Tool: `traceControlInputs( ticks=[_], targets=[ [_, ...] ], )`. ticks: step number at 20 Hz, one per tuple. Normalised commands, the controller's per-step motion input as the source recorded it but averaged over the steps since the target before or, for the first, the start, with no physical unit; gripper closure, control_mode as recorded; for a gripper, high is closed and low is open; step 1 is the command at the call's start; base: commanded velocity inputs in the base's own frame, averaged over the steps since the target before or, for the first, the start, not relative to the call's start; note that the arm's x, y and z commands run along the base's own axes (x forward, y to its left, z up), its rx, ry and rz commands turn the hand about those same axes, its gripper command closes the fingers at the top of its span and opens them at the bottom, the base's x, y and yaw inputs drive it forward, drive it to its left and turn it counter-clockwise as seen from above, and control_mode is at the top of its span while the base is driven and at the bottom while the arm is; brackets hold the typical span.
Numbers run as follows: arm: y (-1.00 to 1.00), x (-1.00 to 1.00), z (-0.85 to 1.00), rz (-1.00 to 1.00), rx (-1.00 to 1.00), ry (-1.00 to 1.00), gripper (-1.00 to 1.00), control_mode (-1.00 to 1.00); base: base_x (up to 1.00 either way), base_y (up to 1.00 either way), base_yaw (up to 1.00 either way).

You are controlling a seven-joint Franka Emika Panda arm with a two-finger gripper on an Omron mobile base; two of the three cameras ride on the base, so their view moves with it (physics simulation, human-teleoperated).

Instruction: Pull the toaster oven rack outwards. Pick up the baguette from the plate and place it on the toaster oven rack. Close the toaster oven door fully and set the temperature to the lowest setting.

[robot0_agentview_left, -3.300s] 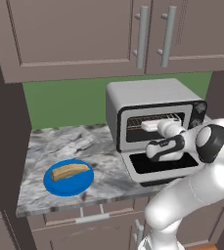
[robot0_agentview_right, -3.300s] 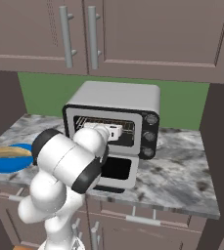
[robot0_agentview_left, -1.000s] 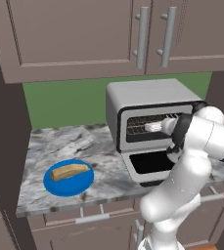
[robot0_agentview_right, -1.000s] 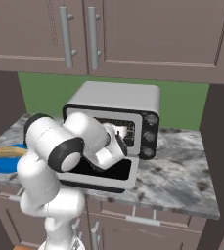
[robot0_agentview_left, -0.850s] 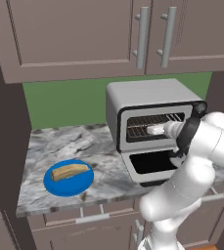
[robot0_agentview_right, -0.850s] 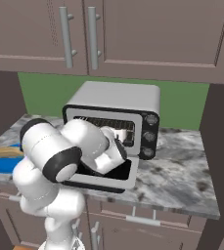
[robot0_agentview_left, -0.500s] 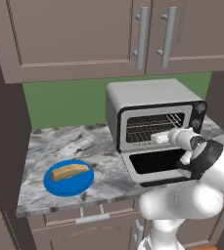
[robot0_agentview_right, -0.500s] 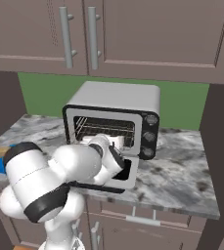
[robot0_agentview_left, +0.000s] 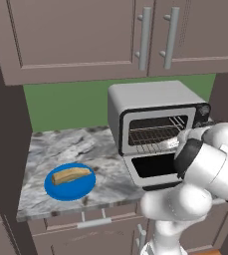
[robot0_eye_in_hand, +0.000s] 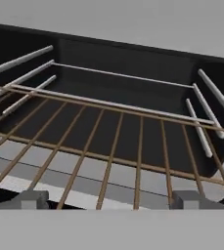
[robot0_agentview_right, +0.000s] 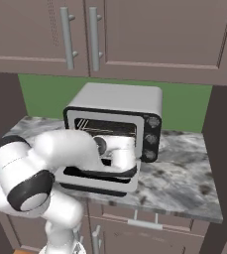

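The toaster oven [robot0_agentview_left: 155, 102] stands on the counter with its door [robot0_agentview_left: 150, 168] folded down flat. In the hand view the brownish wire rack [robot0_eye_in_hand: 118, 146] stretches from the dark cavity toward the camera, past the bottom of the picture. My gripper [robot0_eye_in_hand: 109, 200] is open just in front of the oven mouth. Its fingertips [robot0_eye_in_hand: 33, 199] stand wide apart, just above the rack's front bars, and hold nothing. To the left, on the round blue plate [robot0_agentview_left: 60, 189], the tan baguette [robot0_agentview_left: 71, 175] lies flat. My arm hides most of the oven front [robot0_agentview_right: 120, 106] in the right base view.
The dark knob panel [robot0_agentview_right: 152, 139] runs down the oven's right side. Upper cabinets [robot0_agentview_left: 135, 35] hang above, and a dark wall panel [robot0_agentview_left: 6, 149] bounds the counter on the left. Bare marble counter [robot0_agentview_left: 85, 149] lies between plate and oven and to the oven's right [robot0_agentview_right: 184, 168].
The jaws have opened. The elbow has swung down and toward the base while the hand stayed at the oven mouth. The baguette and plate have not moved.
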Motion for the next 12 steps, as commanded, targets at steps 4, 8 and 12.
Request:
traceControlInputs(
  ticks=[4, 8, 12],
  targets=[
    [-0.28, -0.36, 0.03, -0.11, -0.23, 0.63, -1.0, -1.0, 0.0, 0.0, 0.0],
    [-0.24, -0.41, 0.0, -0.14, -0.2, 0.62, -1.0, -1.0, 0.0, 0.0, 0.0],
    [-0.15, -0.17, 0.17, -0.2, -0.05, 0.55, -1.0, -1.0, 0.0, 0.0, 0.0]
  ],
)
